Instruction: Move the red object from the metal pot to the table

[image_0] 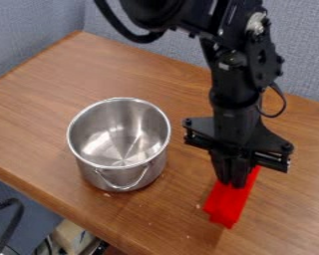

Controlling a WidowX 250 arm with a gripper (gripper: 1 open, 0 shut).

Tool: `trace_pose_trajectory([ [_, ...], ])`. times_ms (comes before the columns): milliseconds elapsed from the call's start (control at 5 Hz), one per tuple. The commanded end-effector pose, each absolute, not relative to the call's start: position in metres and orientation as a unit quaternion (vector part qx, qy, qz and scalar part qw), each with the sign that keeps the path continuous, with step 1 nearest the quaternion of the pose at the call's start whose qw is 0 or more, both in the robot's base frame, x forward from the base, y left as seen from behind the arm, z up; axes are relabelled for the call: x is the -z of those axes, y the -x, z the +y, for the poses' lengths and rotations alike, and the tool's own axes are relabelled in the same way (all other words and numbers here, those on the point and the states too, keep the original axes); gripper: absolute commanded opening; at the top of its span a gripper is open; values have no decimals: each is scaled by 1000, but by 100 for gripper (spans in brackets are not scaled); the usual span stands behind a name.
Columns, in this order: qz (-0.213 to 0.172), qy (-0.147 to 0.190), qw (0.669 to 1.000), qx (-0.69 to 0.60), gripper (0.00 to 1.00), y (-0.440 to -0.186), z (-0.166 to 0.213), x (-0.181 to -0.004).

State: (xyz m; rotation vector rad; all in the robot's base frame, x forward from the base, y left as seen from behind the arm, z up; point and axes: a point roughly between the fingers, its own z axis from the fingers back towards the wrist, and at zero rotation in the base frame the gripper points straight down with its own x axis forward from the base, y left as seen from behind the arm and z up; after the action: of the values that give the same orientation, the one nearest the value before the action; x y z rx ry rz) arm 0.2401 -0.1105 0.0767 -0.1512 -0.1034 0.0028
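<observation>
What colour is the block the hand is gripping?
Bright red block, plain, beside the hand; the single camera view shows it.

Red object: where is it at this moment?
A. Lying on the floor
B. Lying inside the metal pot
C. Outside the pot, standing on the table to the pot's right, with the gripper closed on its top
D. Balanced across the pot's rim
C: the red object stands on the table under the gripper, while the metal pot sits empty.
</observation>
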Motion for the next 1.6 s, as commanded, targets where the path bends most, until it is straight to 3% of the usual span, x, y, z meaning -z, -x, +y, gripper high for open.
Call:
trace_pose_trajectory([
  [0,-65,85,994,-11,0,-244,-109,-84],
  [600,-58,91,994,-13,0,-242,-110,-81],
  [1000,-62,121,990,-25,0,-255,-105,-107],
  [1400,-94,143,981,-86,0,-287,-66,-146],
])
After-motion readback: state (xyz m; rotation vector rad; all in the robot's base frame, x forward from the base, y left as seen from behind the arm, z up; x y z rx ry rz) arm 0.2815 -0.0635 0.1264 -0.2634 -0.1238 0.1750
